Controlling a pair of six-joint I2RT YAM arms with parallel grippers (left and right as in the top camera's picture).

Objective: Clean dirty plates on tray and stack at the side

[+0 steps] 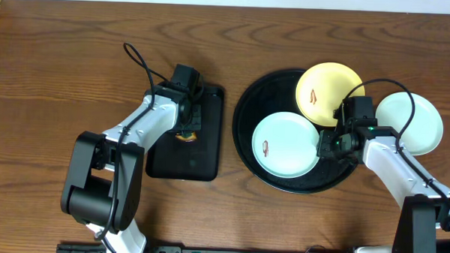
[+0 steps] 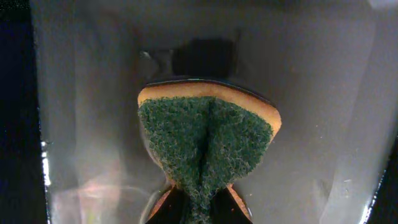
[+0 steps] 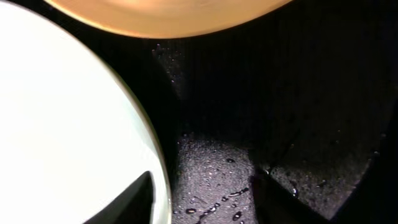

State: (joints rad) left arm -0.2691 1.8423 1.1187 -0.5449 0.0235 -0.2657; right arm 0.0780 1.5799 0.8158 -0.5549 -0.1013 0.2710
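Observation:
The round black tray (image 1: 249,112) holds a mint-white plate (image 1: 284,145) with a reddish smear. A yellow plate (image 1: 329,92) with a smear lies over the tray's back rim. A second mint-white plate (image 1: 409,122) lies on the table to the right of the tray. My right gripper (image 1: 331,143) is open, low over the tray at the right edge of the mint-white plate. In the right wrist view (image 3: 199,186) its fingers straddle the rim of that plate (image 3: 62,124), with the yellow plate (image 3: 168,15) above. My left gripper (image 1: 186,129) is shut on a green and yellow sponge (image 2: 205,137).
A smaller rectangular black tray (image 1: 185,159) lies left of the round tray, under my left gripper; its glossy floor shows in the left wrist view (image 2: 323,93). The round tray's floor (image 3: 280,93) is wet with droplets. Bare wooden table (image 1: 54,68) lies at the far left.

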